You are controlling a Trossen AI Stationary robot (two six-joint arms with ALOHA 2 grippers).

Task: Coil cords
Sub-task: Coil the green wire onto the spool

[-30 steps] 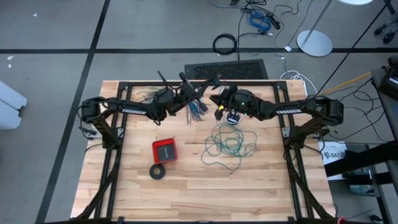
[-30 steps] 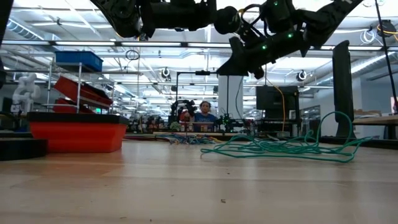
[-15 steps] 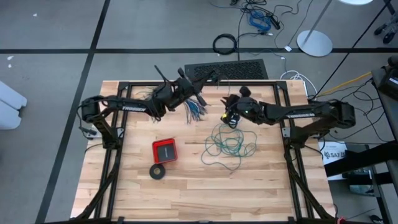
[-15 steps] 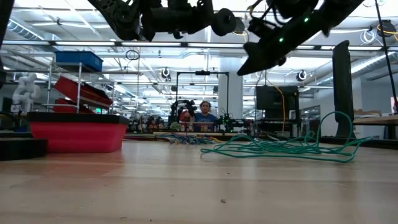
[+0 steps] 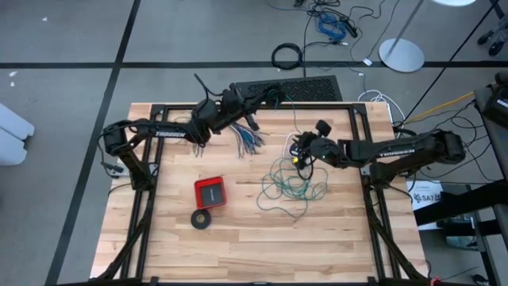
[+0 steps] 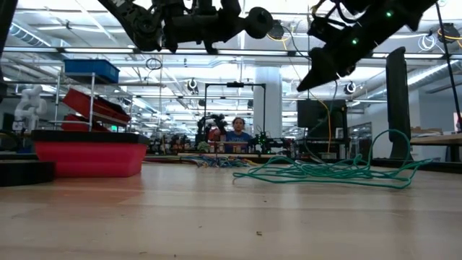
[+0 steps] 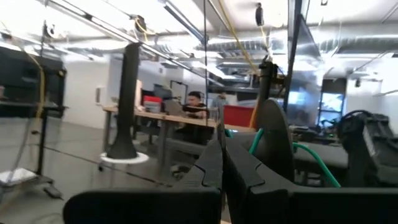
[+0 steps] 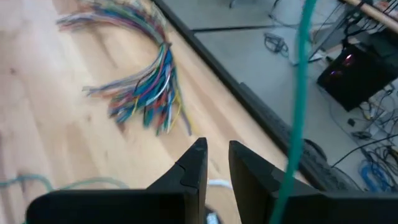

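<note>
The teal cord lies mostly as a loose tangle [image 5: 292, 184] on the table's right half, also seen in the low view [image 6: 325, 172]. One strand [image 8: 300, 93] rises straight from it past my right gripper [image 8: 216, 149]. That gripper hangs above the tangle's far edge [image 5: 300, 152], its fingers a narrow gap apart with nothing between them. I cannot tell whether the strand touches its finger. A bit of the white cord [image 8: 216, 183] lies on the table below it. My left gripper [image 5: 266, 95] is raised over the table's far edge, shut. My left gripper has its two fingers shut together, and the teal cord [image 7: 258, 138] comes out right beside them and runs off slanting downward. The fingers themselves hide the place of contact. The held stretch is clear of the table.
A fanned bundle of many-coloured wires [image 5: 248, 139] lies at the far middle between the arms. A red box [image 5: 209, 192] and a black ring [image 5: 202, 219] sit left of the tangle. The nearest part of the table is bare wood.
My left gripper has shifted slightly toward the table's far side and rolled about its own axis, still shut. My right gripper has drawn back toward the table's right and near side, tipping downward, and its fingers have parted a little. The tangle has stayed where it was.
</note>
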